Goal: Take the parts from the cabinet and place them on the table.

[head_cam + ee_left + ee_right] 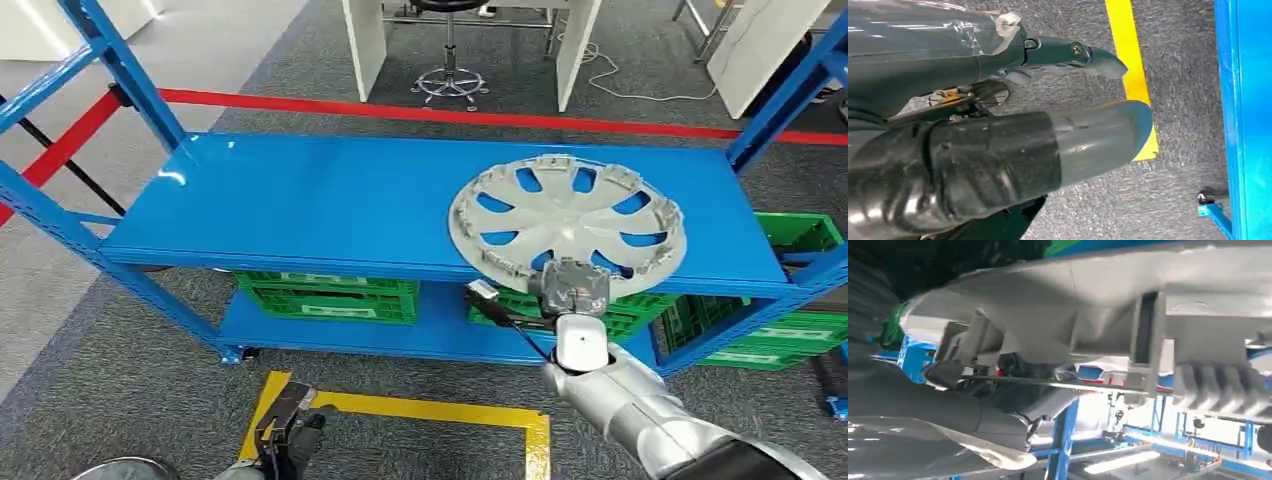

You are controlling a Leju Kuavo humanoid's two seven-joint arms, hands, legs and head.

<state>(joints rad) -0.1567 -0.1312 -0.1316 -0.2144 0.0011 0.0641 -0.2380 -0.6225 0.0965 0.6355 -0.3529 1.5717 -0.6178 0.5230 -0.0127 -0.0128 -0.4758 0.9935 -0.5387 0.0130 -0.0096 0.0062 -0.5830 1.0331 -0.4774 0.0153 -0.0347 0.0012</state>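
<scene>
A grey wheel cover (pixel 567 222) lies on the top board of the blue cabinet shelf (pixel 330 200), its near rim jutting past the front edge. My right hand (pixel 573 287) grips that near rim from the front. Up close in the right wrist view, the ribbed rim of the wheel cover (pixel 1088 315) sits right over my right hand (pixel 963 400), whose fingers reach up to it. My left hand (pixel 288 425) hangs low beside my body, over the floor, holding nothing. In the left wrist view the left hand (pixel 998 145) has its fingers stretched out and apart.
Green crates (pixel 328 297) stand on the lower shelf, and another green crate (pixel 790 232) is at the right. A yellow floor marking (pixel 420 408) lies in front of the cabinet. Behind it run a red barrier belt (pixel 450 115) and a stool (pixel 449 80).
</scene>
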